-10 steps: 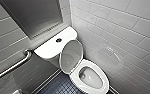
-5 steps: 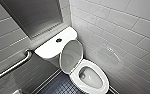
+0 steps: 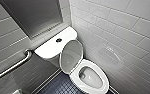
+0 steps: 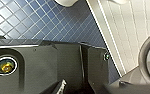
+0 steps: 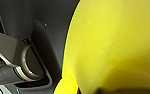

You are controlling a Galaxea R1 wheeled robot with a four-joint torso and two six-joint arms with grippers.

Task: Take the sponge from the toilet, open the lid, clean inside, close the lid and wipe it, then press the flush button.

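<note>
**Sponge held at the right gripper, lid standing open**

Sponge (image 5: 111, 45) is seen very close before the right wrist camera, with dark robot parts behind it and no surface under it. From this it is judged that the right gripper (image 5: 98, 85) is clamped on the sponge, so that it can be carried to the bowl. The grip itself is not clearly shown. For the left gripper (image 4: 76, 87) it cannot be told whether it is apart or together. Nothing is seen in it, and below it only the blue tiled floor (image 4: 28, 20) and the foot of a white wall are found.

The toilet (image 3: 104, 77) is placed in a corner. The lid (image 3: 71, 56) is raised and is leaned back against the tank (image 3: 48, 48), so the bowl is left open for cleaning. The opening step is therefore judged as done, and the cleaning inside as the step in hand. The flush button (image 3: 58, 40) is set in the flat top of the tank, behind the lid, and is kept free to be pressed from above. A grab bar (image 3: 13, 66) is fixed on the wall beside the tank. How far the bowl lies from the right gripper cannot be told.
</note>
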